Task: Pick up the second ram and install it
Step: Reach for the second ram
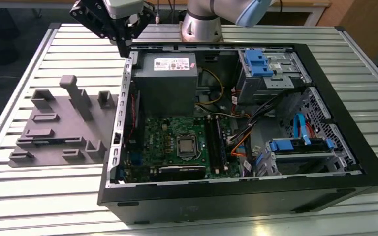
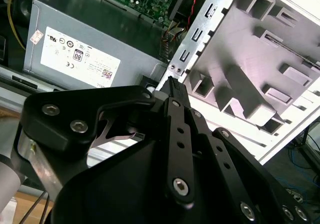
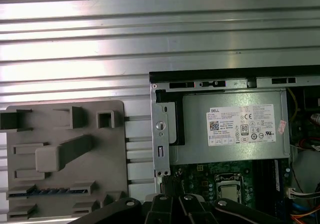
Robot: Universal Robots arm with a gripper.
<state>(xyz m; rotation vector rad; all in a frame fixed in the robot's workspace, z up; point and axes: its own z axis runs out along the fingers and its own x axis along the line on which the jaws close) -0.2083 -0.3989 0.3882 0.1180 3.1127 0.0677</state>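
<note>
The second ram (image 3: pixel 50 190) lies in a slot of the gray holder (image 3: pixel 115 159) on the desk (image 1: pixel 31 196), at the exterior view's left of the open case (image 1: pixel 208 201). The claw (image 1: pixel 121 50) hangs close by the case's far left corner, closed and empty. Judging by this, neither pickup nor installation is done.

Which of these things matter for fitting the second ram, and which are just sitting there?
Job: second ram, gray holder it sits in, motherboard slots, gripper.
Just there: power supply, blue drive brackets, cables, slatted table.
</note>
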